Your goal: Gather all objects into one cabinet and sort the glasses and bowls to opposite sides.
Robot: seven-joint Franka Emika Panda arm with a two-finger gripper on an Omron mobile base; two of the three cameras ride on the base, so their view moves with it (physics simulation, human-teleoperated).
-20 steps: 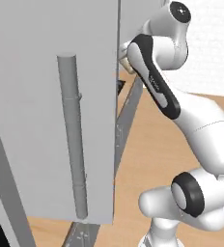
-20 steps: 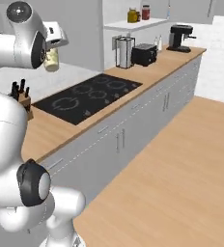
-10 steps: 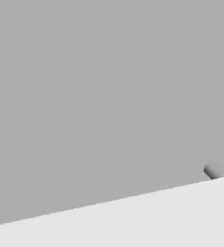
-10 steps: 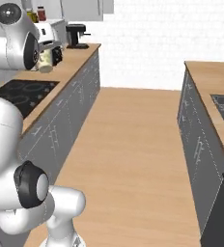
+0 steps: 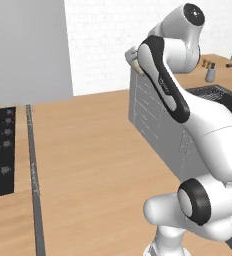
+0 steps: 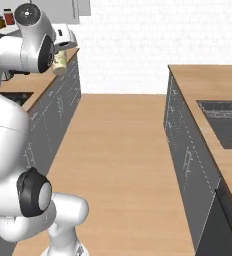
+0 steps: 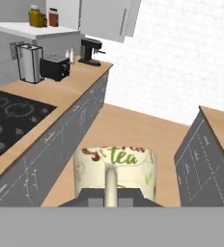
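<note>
High over the wood-plank floor (image 6: 123, 150), between grey drawer fronts (image 6: 183, 145), the gripper (image 7: 111, 193) clamps a glossy cream mug (image 7: 116, 173) by its loop handle, "tea" printed across its rounded side.

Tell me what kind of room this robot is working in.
A rendered kitchen, galley style: a black cooktop set in a wooden counter, a coffee machine and toaster beside it, a sink opposite.

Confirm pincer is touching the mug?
Touching. In the right base view the mug hangs high over the floor at the pincer; hand view shows its handle between the fingertips.
</note>
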